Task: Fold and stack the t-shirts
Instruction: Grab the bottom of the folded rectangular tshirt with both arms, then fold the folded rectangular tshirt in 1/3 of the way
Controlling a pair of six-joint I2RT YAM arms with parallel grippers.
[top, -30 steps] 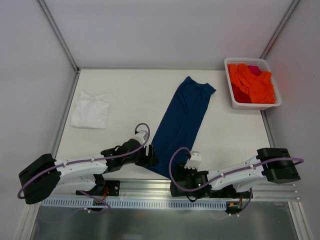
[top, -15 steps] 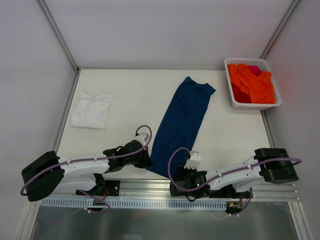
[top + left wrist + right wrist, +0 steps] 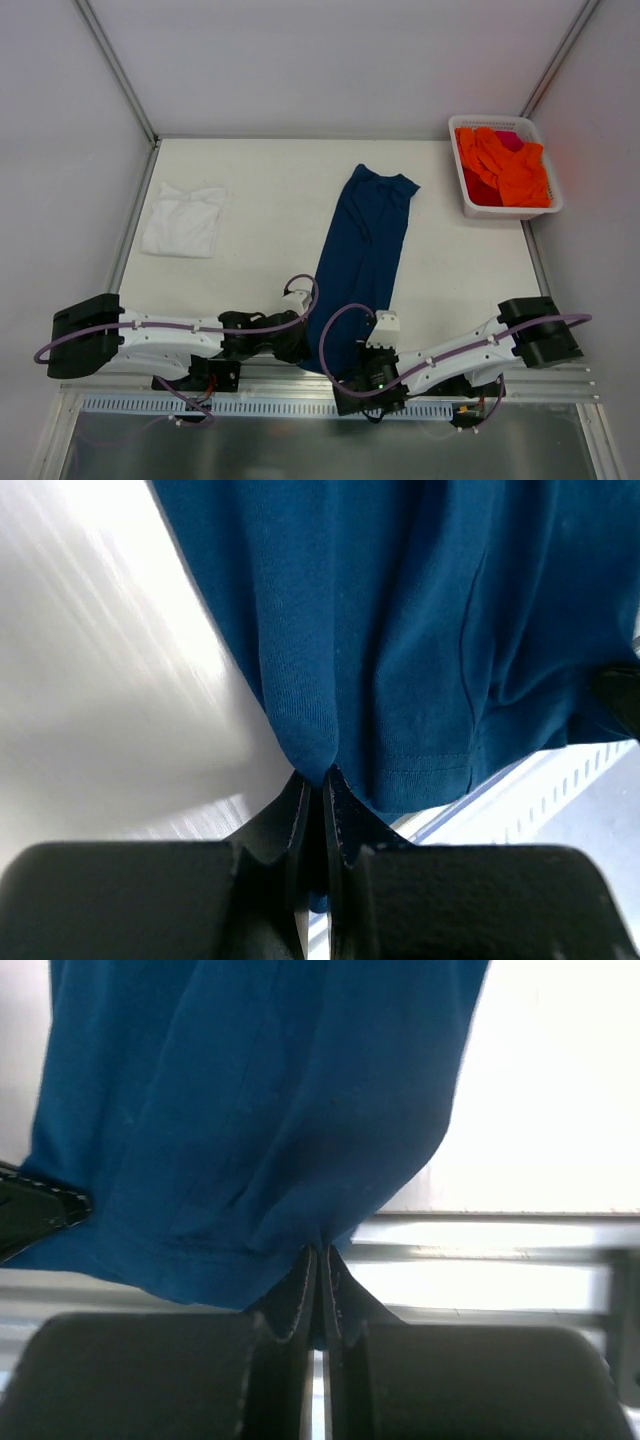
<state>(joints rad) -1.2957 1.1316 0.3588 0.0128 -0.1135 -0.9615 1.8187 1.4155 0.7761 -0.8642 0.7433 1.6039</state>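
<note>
White table (image 3: 260,200) between pale walls, with the navy blue t-shirt (image 3: 362,262) lying as a long narrow strip down its middle, from the far centre to the near edge. Left gripper (image 3: 317,780) has its fingers pressed together on a pinch of the shirt's near hem at the left corner; the right gripper (image 3: 320,1260) is clamped the same way on the hem's right corner, the cloth puckering into folds at each pinch. A second ago both pairs of fingers stood apart beside that hem; since then they have closed on it. The shirt has also shifted: it lay slanted with its far end pointing toward the right, and now runs straighter and looks narrower, its far end drawn nearer and to the left, its near hem at the table's edge. Both wrists have come nearer and closer to each other. Plain white t-shirt (image 3: 183,220) lies folded near the left edge, unmoved, well apart from the navy one. At the far right, a white basket (image 3: 512,212) holds orange clothes (image 3: 505,165), unchanged
</note>
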